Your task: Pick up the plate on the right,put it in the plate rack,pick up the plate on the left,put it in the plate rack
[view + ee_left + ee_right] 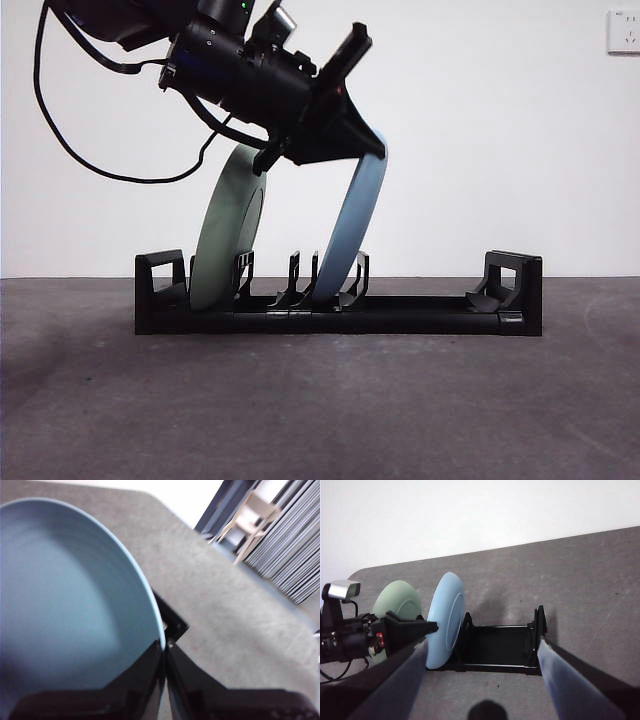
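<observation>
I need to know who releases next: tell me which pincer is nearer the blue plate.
Left. The left pincer grips the blue plate at its top rim; the right pincer hangs open, well back from the plate rack.

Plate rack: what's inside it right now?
Plate rack holds two tilted plates: green plate and blue plate, its rim pinched by the left gripper. Prongs flank the plates' bottom edges.

You face a plain white wall [480,130] with a white wall socket [622,31] at the upper right of the front frame. Below it runs a dark grey, felt-like tabletop [320,410]. At the upper right of the left wrist frame you see a pale wooden chair [252,517] beside stacked grey panels [292,545].
</observation>
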Controlling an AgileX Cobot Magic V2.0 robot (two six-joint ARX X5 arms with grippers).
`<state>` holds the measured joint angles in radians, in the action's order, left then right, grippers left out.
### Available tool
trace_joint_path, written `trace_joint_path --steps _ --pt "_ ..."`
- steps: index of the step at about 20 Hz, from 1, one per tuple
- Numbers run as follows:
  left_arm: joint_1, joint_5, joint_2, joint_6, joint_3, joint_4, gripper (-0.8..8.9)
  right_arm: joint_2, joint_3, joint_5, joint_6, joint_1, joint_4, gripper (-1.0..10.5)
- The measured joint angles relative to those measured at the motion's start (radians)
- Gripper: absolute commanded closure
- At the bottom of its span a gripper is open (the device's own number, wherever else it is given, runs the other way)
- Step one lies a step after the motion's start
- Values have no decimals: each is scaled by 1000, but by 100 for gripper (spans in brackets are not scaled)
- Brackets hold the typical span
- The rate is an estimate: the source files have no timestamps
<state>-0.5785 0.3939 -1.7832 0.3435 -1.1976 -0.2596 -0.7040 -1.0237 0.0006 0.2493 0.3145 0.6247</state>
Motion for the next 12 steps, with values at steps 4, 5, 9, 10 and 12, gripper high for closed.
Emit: trace_joint_path --steps 4,5,9,10,12 --pt "-14 -17 0 -40 0 35 775 -11 0 0 0 0 0 574" --pt "-18 -18 0 -48 0 38 715 -14 0 0 0 0 0 574" --pt "-27 -25 0 -64 0 30 558 -27 0 0 0 0 1 574" --pt "-28 -25 0 -66 0 26 558 -29 0 0 0 0 1 574" --pt "-29 -25 0 -70 0 21 558 -34 0 0 0 0 1 574"
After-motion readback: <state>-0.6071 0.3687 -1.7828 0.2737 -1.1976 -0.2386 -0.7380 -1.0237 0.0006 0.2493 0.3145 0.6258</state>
